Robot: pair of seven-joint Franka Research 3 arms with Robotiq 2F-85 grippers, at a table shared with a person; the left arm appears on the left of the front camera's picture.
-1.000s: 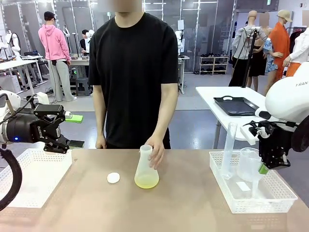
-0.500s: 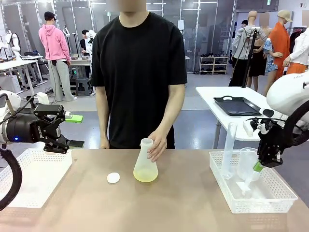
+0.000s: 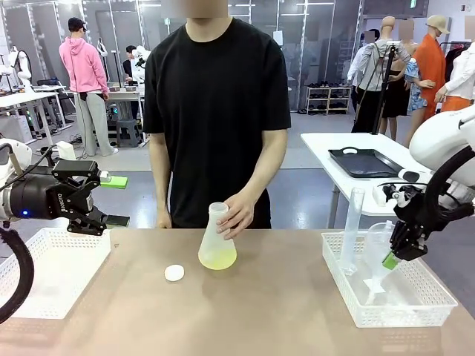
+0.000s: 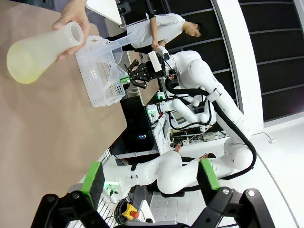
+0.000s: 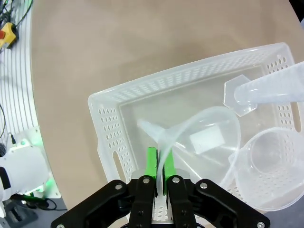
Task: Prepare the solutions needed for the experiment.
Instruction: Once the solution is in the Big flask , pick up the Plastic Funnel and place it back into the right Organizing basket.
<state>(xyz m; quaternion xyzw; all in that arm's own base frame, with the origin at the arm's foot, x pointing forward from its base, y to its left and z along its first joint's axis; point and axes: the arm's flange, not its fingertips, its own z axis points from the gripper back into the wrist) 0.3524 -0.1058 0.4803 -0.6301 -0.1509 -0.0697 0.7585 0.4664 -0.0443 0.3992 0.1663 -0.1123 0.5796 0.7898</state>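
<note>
We see the pale yellow-green solution [image 3: 217,259] pooled in the translucent conical flask [image 3: 215,239], tilted mid-table under the person's hand [image 3: 237,215]. Our right gripper [image 5: 158,166] is clamped on the rim of the clear plastic funnel [image 5: 185,133] in the white perforated basket [image 5: 103,130]. Our left gripper [image 3: 111,200] hangs spread wide.

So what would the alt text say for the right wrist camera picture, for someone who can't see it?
Two black fingers with green pads pinch the rim of a clear plastic funnel over a white perforated plastic basket on a tan table. A clear beaker and a clear measuring cylinder share the basket.
</note>
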